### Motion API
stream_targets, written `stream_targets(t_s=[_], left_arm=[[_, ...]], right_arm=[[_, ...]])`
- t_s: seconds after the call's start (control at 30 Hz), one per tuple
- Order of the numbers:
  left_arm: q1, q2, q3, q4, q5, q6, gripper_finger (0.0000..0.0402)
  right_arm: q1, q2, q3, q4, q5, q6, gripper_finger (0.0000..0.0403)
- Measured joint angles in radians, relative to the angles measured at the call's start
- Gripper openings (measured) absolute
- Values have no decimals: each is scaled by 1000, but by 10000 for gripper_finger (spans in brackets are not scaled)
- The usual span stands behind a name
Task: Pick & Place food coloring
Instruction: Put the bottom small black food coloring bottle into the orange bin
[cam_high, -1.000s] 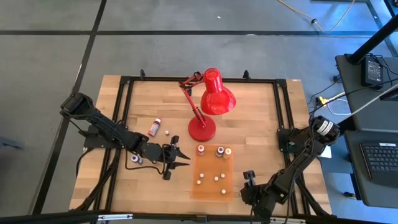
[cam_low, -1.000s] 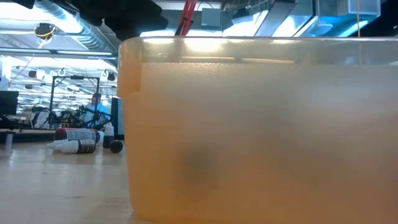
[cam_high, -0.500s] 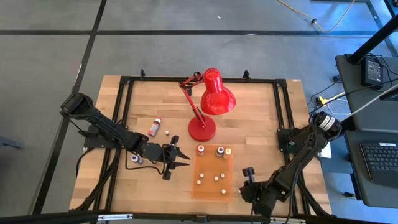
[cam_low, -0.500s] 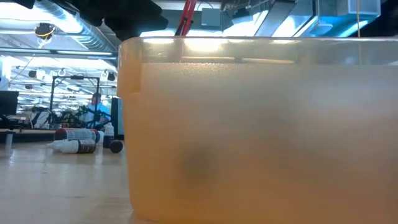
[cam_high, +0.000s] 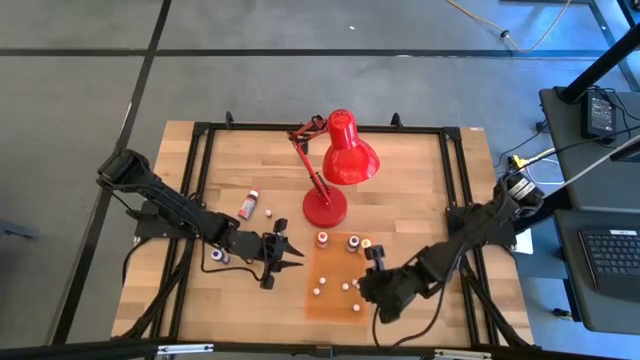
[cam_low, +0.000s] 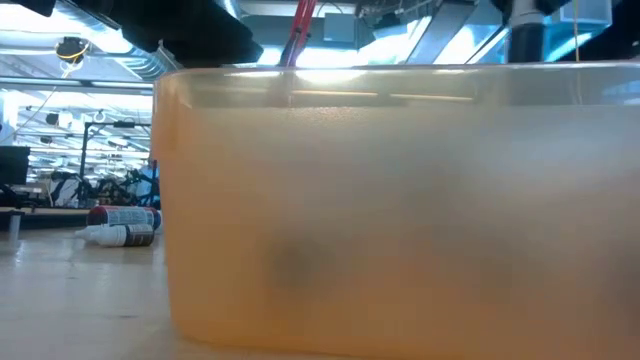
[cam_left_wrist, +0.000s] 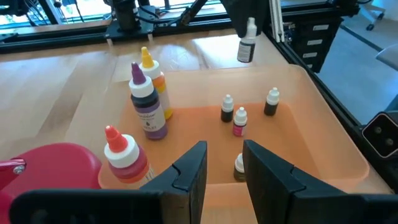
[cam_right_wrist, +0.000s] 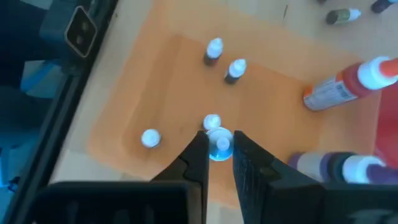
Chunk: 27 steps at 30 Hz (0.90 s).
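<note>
Gripping a tiny, light, slippery bottle (cam_right_wrist: 219, 144) by its cap at centre frame, our right gripper (cam_right_wrist: 217, 152) has its jaws closed on it; the left gripper's (cam_left_wrist: 222, 163) stand narrowly apart, empty.

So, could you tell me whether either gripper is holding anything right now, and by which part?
The right gripper is shut on a small dropper bottle, pinching its white cap, over the orange tray. The left gripper holds nothing.

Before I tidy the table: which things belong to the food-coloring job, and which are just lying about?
Job: small dropper bottles in the orange tray; right gripper shut on one bottle; left gripper beside the tray.
Lying about: red desk lamp.
</note>
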Motion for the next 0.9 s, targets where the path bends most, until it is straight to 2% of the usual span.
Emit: stream_targets(t_s=[0.07,0.27,0.57,0.7,0.9], left_arm=[[0,0,0,-7,0,0,100],[0,0,0,-42,1,0,100],[-2,0,0,-61,3,-3,100],[-2,0,0,-64,8,-16,100],[-2,0,0,-67,19,-27,100]], right_arm=[[-15,13,-2,30,-6,-23,53],[-43,90,-4,127,-126,-90,53],[-42,175,-4,175,-134,-123,53],[-45,212,-4,178,-175,-121,53],[-45,221,-4,180,-177,-120,57]])
